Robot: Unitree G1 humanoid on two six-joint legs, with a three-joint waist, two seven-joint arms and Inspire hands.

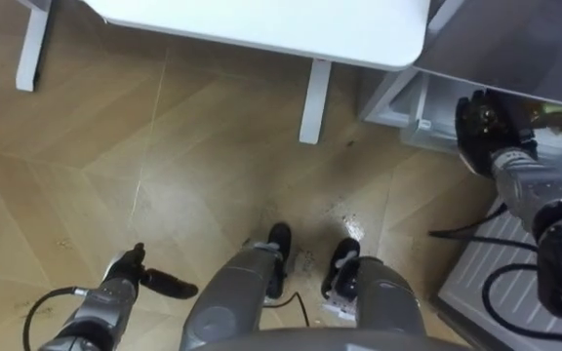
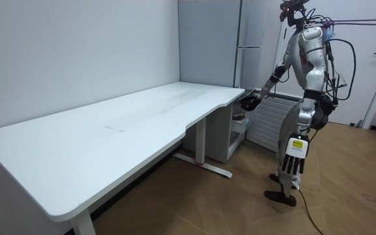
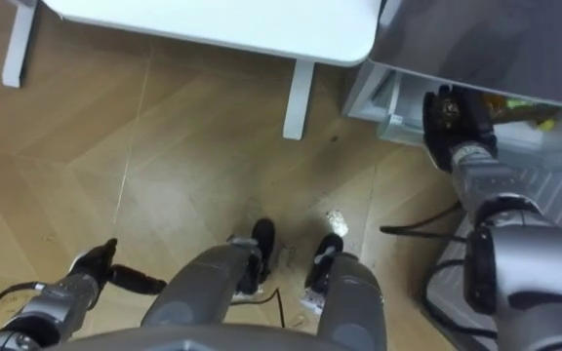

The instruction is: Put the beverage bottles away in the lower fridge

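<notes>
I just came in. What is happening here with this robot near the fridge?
The robot stands at the end of the white desk, facing the fridge. Its right hand reaches to the open lower compartment; whether it holds a drink cannot be told. Its left hand hangs open at its side.
</notes>
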